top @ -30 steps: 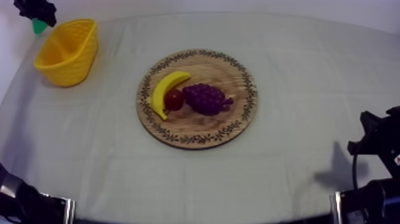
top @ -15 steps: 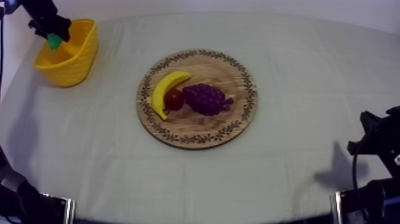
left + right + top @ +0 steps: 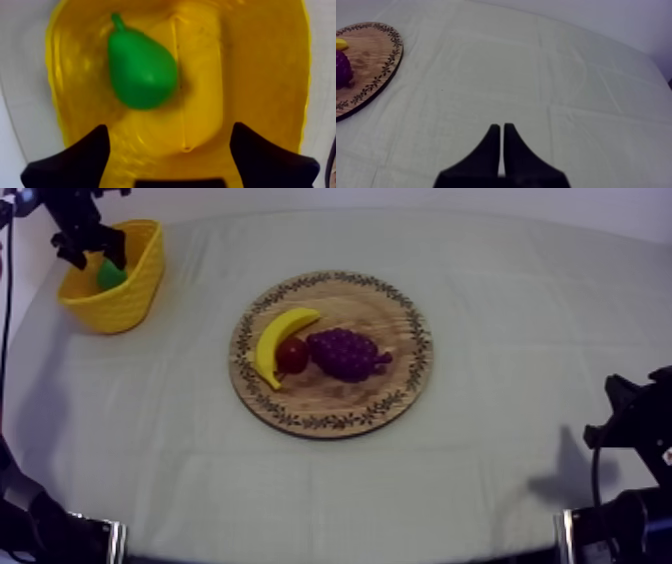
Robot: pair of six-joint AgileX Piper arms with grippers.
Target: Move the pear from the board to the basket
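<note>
Pear in basket, below spread left tool

Pear in basket (banana, grapes on board).

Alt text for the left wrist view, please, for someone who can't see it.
A green pear lies loose inside the yellow basket. The left gripper hangs above it, open and holding nothing.
</note>
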